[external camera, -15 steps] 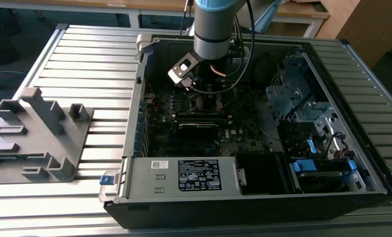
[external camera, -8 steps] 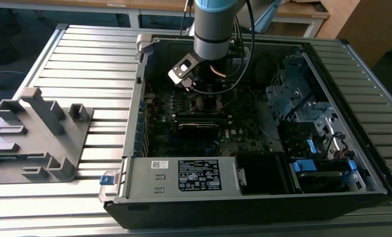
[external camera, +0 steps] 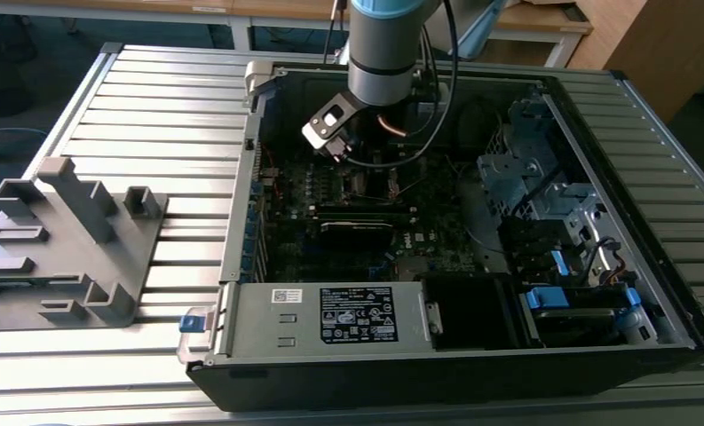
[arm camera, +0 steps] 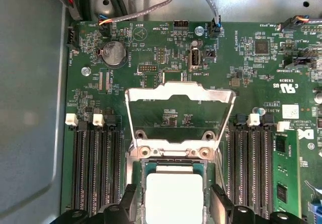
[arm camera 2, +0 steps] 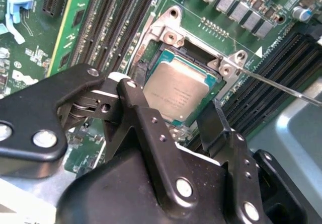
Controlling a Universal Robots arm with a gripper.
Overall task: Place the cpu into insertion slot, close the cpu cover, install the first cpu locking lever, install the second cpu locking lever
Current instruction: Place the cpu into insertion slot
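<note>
The cpu (arm camera 2: 176,90), a flat square chip with a dull metal top, lies in the insertion slot (arm camera 2: 193,58) on the green board; it also shows in the first wrist view (arm camera: 173,196). My gripper (arm camera 2: 168,100) hangs right over it, open, with one black finger (arm camera 2: 146,118) on each side of the chip and a small gap to each (arm camera: 219,201). The cpu cover (arm camera: 178,92), a silvery frame with a window, stands raised off the socket. A thin locking lever (arm camera 2: 276,85) juts out from the socket corner. In the exterior view my gripper (external camera: 364,164) reaches down inside the computer case.
Long black memory slots (arm camera: 95,168) flank the socket on both sides. Cables (arm camera: 151,7) run along the case wall, near a coin battery (arm camera: 113,53). In the case are a power supply box (external camera: 328,315) and a drive cage (external camera: 541,177). A grey fixture (external camera: 67,240) stands at the exterior view's left.
</note>
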